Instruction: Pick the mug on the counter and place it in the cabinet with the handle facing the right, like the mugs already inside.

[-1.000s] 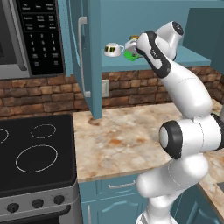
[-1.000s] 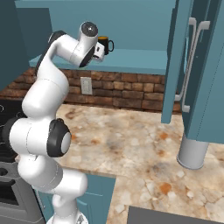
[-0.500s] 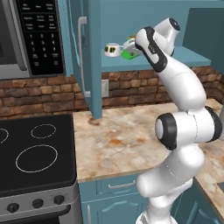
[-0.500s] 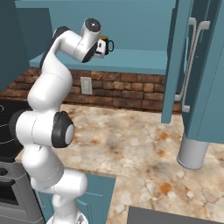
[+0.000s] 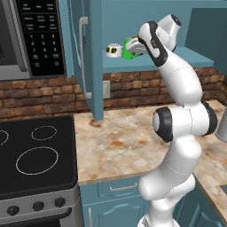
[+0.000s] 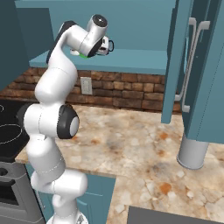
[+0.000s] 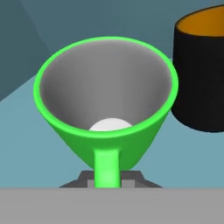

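The green mug (image 5: 128,50) sits at shelf level inside the open teal cabinet (image 5: 186,56), just right of a white mug (image 5: 114,50) with dark marking. In the hand view I look down into the green mug (image 7: 107,105). Its pale inside shows, and its loop handle (image 7: 106,168) points toward me. My gripper (image 7: 107,178) is shut on that handle, with the fingers mostly hidden below it. A black mug (image 7: 199,74) with an orange inside stands close on the right of that view. The marbled counter (image 5: 124,137) lies below.
The cabinet door (image 5: 84,57) with its silver bar hangs open left of the shelf, and two more open doors (image 6: 197,65) hang at the right. A black stovetop (image 5: 35,155) and a microwave (image 5: 40,35) are at the left. A grey cylinder (image 6: 192,151) stands on the counter.
The arm's upper links have swung a little, and the hand has edged slightly up and deeper over the shelf. The green mug is still in the gripper.
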